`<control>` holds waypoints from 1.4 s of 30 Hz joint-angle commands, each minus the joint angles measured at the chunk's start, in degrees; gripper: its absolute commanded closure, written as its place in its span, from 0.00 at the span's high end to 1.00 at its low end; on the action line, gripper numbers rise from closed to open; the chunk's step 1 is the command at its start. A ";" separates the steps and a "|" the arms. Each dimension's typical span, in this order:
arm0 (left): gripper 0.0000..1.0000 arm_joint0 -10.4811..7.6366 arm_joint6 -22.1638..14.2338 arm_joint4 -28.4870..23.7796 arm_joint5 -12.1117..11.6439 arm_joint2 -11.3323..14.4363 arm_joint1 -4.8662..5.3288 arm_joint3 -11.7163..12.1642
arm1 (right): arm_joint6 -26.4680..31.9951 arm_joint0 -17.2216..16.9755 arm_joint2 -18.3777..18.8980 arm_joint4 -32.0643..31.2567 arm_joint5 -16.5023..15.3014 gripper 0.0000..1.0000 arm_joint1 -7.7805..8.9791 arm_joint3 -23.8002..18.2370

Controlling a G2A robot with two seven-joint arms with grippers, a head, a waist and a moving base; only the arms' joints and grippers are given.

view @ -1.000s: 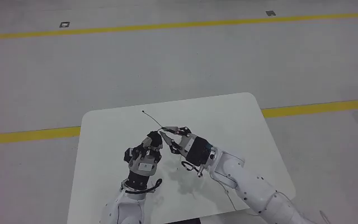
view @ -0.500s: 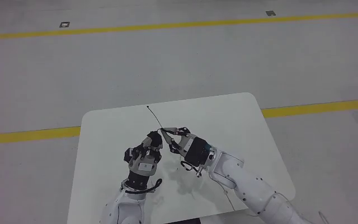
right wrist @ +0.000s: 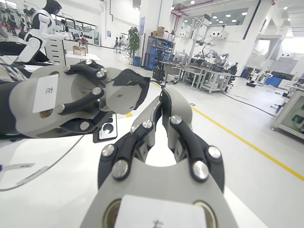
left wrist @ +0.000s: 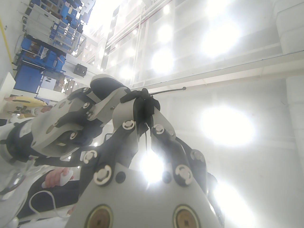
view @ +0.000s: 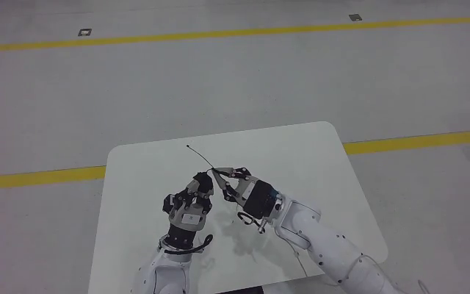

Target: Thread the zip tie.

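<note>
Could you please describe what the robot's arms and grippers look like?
The left arm and right arm have glossy white shells with black wrists. The left gripper and right gripper are grey with black linkage bars, silver screws and white stickers. The left's fingertips carry black wrap; the right's pads are ribbed black.

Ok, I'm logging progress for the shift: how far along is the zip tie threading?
Done: the zip tie is off the table, pinched by the left gripper and right gripper. In hand: their tips meet at it. Remaining: one end juts out straight, no loop visible, so threading seems unfinished.
</note>
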 commanded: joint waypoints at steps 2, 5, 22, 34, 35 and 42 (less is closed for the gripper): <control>0.00 0.00 0.00 0.00 0.00 0.00 0.00 0.00 | -0.08 -0.28 0.24 0.08 -0.08 0.00 -0.07 0.03; 0.00 0.00 0.00 0.00 0.00 0.00 0.00 0.00 | -0.12 -0.58 0.46 0.15 -0.25 0.00 -0.16 0.05; 0.00 0.00 0.00 0.00 0.00 0.00 0.00 0.00 | -0.37 -1.71 1.19 -0.45 -1.25 0.38 -0.62 0.04; 0.00 0.00 0.00 0.00 0.00 0.00 0.00 0.00 | -3.14 -2.45 1.37 -4.47 2.39 0.22 -1.08 -0.19; 0.00 0.00 0.00 0.00 0.00 0.00 0.00 0.00 | -3.20 -2.52 1.36 -4.53 2.55 0.21 -1.12 -0.18; 0.00 0.00 0.00 0.00 0.00 0.00 0.00 0.00 | -3.03 -2.28 1.19 -4.48 3.39 0.14 -1.53 0.14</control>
